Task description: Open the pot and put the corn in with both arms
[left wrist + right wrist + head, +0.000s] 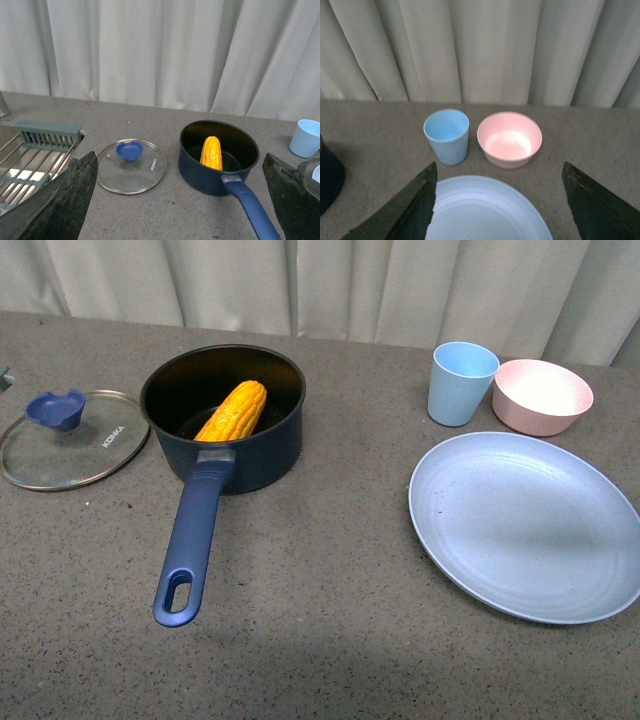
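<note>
Pot (240, 455) handle nearest, corn (232, 413) inside, lid (70, 440) just beside.

Corn (233, 412) in pot (255, 455), leaning on rim. Pot handle (192, 537) points toward robot. Lid (70, 438) flat on table (330, 640), just left of pot. Cup (461, 383) & bowl (542, 396) side by side far right, plate (525, 523) in front of both.

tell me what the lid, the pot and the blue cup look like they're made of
Lid: clear glass disc, the table shows through it, with a thin metal-looking rim and a blue knob, probably plastic or silicone.
Pot: likely coated metal, dark navy outside, black inside, slight sheen.
Blue cup: matte pastel, opaque, probably plastic.
</note>
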